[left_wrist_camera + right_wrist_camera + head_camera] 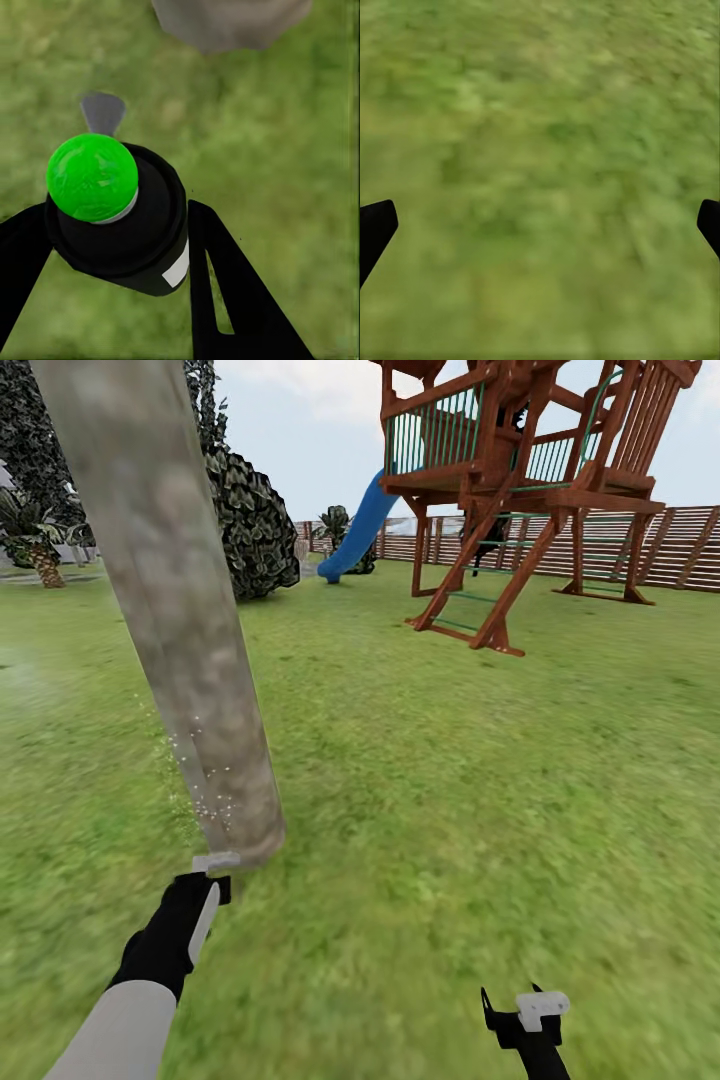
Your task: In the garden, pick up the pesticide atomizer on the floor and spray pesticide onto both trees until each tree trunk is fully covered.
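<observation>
Head view: tree trunk [175, 610] rises close at the robot's left, grey-tan mottled, leaning across the frame, its base on the lawn [450, 780]. Tiny white specks of pesticide [205, 785] hang over the lower trunk and just beside it. Left gripper [212, 875] is held out w/ its tip near the trunk base. Right gripper [515, 1010] sits low at the robot's right over bare grass, well apart from the trunk.

Left wrist view: pesticide atomizer [124, 225] is clamped between the 2 black fingers [232, 292]. It's a black bottle w/ a white label patch on its side and a bright green ball at the top. Contents of the bottle can't be seen, the body is opaque. Trunk base [229, 22] shows past the bottle, apart from it, grass between them.

Right wrist view: right gripper [540, 225] is spread wide, only the 2 dark fingertips [375, 225] at opposite edges, nothing between them but blurred grass.

Bkgd in head view: wooden playset [520, 490] w/ blue slide [360, 530], a round dark bush [250, 525], a short palm [35, 540], slat fence [680, 545] behind.
</observation>
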